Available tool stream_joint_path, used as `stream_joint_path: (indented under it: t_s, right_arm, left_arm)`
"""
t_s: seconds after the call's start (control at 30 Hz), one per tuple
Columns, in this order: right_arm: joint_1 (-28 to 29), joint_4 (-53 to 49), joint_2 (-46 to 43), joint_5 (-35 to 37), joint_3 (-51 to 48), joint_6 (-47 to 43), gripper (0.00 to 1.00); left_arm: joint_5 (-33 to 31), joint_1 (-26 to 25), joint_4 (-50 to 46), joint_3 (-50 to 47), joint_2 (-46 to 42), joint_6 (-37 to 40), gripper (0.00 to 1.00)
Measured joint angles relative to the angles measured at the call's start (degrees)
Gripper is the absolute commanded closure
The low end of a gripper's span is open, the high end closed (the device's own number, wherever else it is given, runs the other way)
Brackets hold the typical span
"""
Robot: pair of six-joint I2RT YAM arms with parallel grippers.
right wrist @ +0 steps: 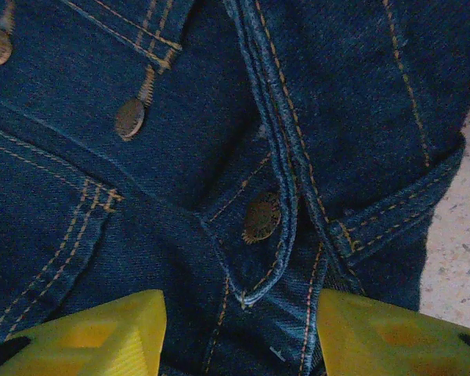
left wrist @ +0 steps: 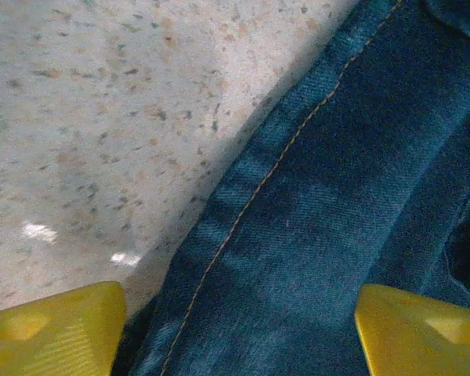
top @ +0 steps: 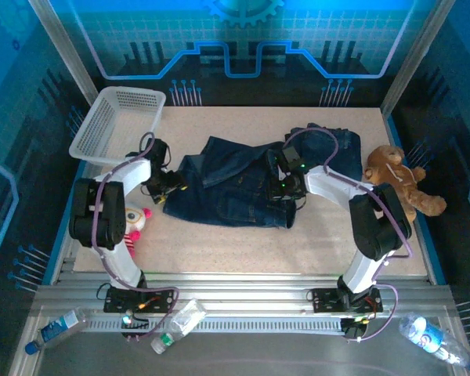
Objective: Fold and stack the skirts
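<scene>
Overhead view: the denim skirts (top: 227, 196) lie in one rumpled dark blue heap at the middle of the worktop (top: 243, 243), spreading toward its far right corner.

The white lattice basket (top: 90, 135) sits tilted at the far left corner, and you can see mostly its lattice side wall. The brown teddy bear (top: 395, 176) lies at the right edge, just beside the heap. The pink-and-white plush toy (top: 137, 219) lies near the left edge, partly behind the left arm. Three clear plastic bottles (top: 176, 323) lie on their sides on the metal rail in front of the near edge; you cannot tell what they hold.

The left gripper (top: 176, 186) is low at the heap's left end. In its wrist view the left gripper (left wrist: 243, 329) has its jaws wide apart, astride a stitched hem of the denim skirts (left wrist: 321, 219) where it meets the bare worktop (left wrist: 102, 117). It holds nothing.

The right gripper (top: 286, 192) is low on the heap's right part. In its wrist view the right gripper (right wrist: 241, 329) has its jaws about halfway apart, with a buttoned waistband (right wrist: 262, 215) between them. They do not yet pinch the cloth.
</scene>
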Motion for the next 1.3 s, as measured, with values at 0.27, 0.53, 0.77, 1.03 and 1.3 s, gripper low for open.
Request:
stream_joint_path:
  t_s: [0.27, 0.53, 0.77, 1.03, 1.3]
  right_arm:
    - [0.13, 0.33, 3.45, 1.68, 0.37, -1.16, 0.92]
    - [0.17, 3.32, -10.21, -0.48, -1.4, -3.65, 1.0]
    - [-3.37, 8.48, -17.55, -5.79, -0.92, -4.44, 1.0]
    - [-9.73, 13.81, 0.24, -12.63, 9.16, -5.75, 0.86]
    - [-10.19, 10.14, 6.51, -13.73, 15.45, -6.99, 0.25]
  left_arm:
    - [1.05, 0.02, 0.5, 0.63, 0.9, 0.59, 1.0]
    - [-1.09, 2.51, 2.14, -6.19, -19.91, -0.22, 1.0]
    - [-0.33, 3.96, 5.03, -6.97, -33.7, -3.13, 1.0]
    - [6.16, 3.98, 10.86, 4.02, -17.11, -3.37, 1.0]
    - [9.92, 3.96, 10.84, 18.23, 5.16, -3.58, 0.97]
